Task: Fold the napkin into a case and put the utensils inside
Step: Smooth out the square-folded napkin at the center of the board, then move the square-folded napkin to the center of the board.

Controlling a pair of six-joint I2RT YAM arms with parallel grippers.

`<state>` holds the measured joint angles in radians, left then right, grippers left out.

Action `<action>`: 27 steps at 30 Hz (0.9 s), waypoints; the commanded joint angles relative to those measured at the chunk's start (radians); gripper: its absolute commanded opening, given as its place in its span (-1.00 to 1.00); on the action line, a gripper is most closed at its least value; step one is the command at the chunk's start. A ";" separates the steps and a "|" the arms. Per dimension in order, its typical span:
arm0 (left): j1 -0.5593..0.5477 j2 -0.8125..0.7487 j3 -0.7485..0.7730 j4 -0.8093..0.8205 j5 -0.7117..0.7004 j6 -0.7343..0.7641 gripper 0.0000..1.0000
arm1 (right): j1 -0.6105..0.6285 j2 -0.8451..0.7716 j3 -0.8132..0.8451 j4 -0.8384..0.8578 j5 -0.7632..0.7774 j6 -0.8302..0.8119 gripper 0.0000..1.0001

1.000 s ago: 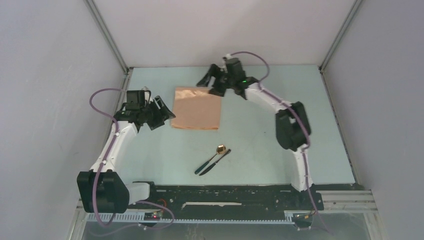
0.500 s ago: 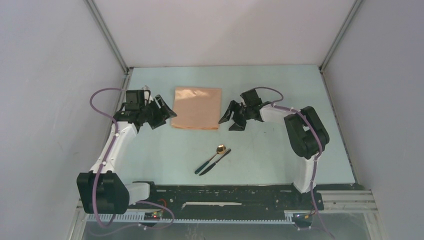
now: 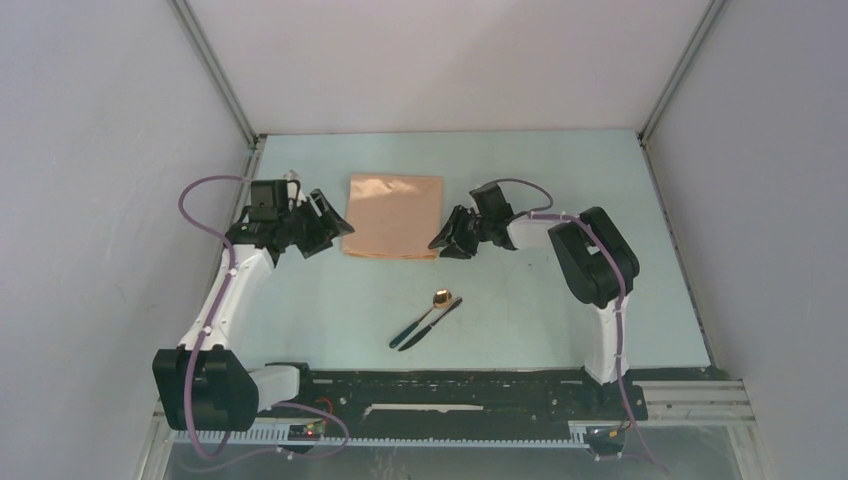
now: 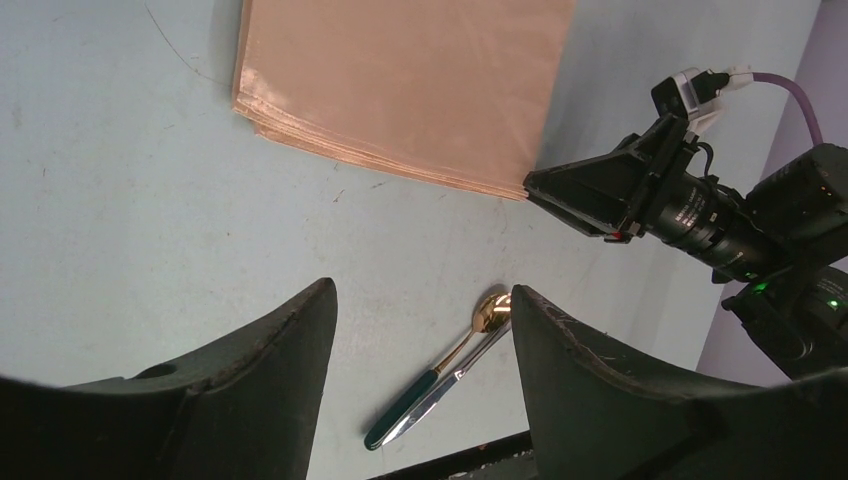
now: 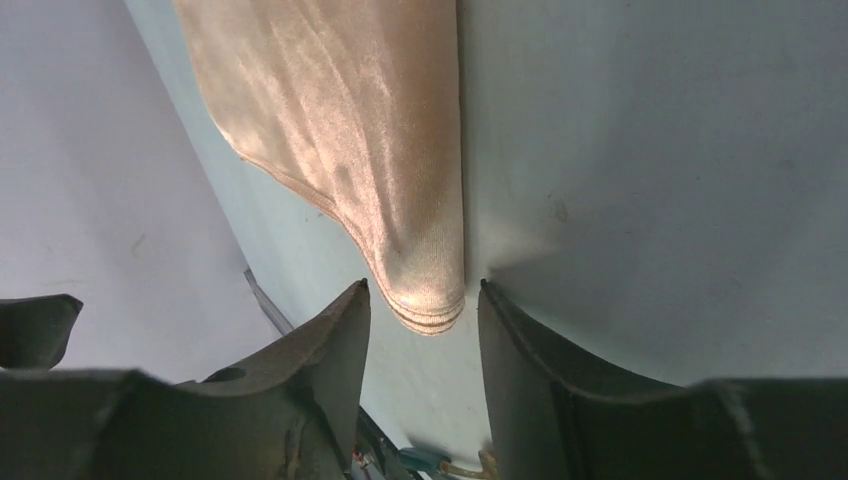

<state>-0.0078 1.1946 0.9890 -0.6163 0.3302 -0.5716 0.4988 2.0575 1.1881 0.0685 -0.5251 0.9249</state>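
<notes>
The table [image 3: 560, 300] carried the napkin [image 3: 393, 217], which lay flat as a folded square towards the back. The right gripper [image 5: 422, 290] had its jaws apart around the near right corner and did not pinch it yet. I think it should bite low, without pushing the layers askew. The left gripper [image 4: 422, 290] hovered parted and empty beside the left edge. The utensils [image 3: 427, 321] lay close together, nearer the bases.

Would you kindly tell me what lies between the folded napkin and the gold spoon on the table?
Only bare table lies between the napkin and the spoon; the top and left wrist views both show it.
</notes>
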 commanded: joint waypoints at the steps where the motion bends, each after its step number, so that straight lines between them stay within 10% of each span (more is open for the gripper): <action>1: 0.005 -0.030 0.020 -0.005 0.030 0.018 0.41 | 0.020 0.023 0.006 0.031 0.055 0.001 -0.03; 10: 0.005 -0.007 0.039 0.003 0.039 0.015 0.42 | -0.010 -0.021 0.005 -0.059 0.111 -0.077 -1.00; 20: -0.080 0.118 0.092 0.106 0.092 -0.086 0.42 | -0.283 0.040 0.210 -0.537 -0.095 -0.566 -1.00; 27: -0.165 0.332 0.244 0.171 0.049 -0.140 0.42 | -0.408 0.269 0.645 -0.879 -0.189 -0.963 -1.00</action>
<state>-0.1352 1.4364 1.1191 -0.5167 0.3962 -0.6720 0.1192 2.2189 1.6215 -0.5659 -0.6163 0.2691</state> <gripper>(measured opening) 0.711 0.010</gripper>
